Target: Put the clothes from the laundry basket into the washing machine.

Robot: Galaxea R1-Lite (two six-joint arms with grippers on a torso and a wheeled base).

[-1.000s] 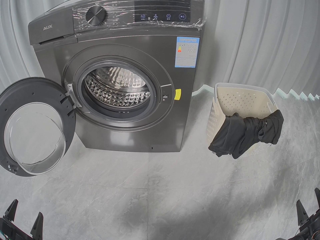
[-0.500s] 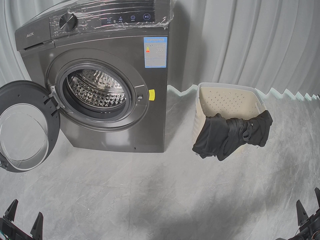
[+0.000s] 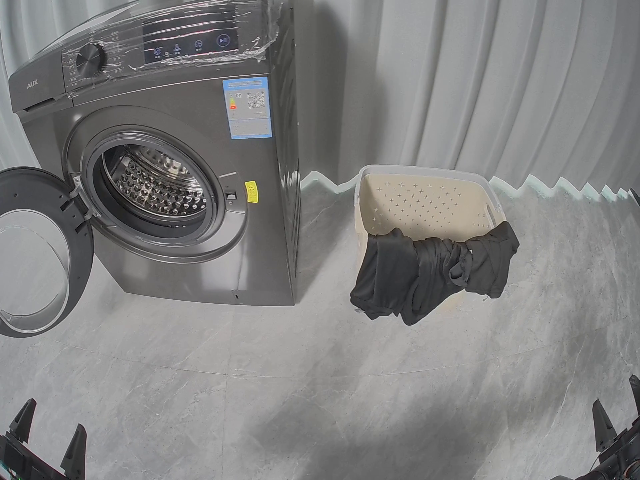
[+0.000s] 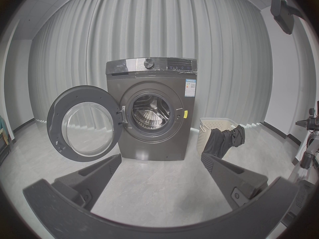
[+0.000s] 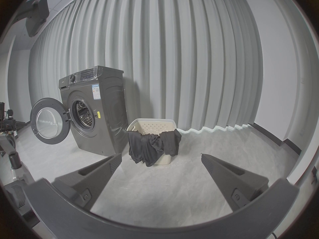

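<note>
Your view swings onto the laundry basket (image 3: pixel 427 171) and clothes (image 3: pixel 427 271), pickup comes next; left claw (image 4: pixel 161 156), right claw (image 5: pixel 161 156) gape empty

Pale pleated curtains (image 3: pixel 467 68) along the walls, above a grey marbled tile floor (image 3: pixel 333 395).

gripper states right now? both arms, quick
Left gripper: open, holding nothing.
Right gripper: open, holding nothing.
</note>
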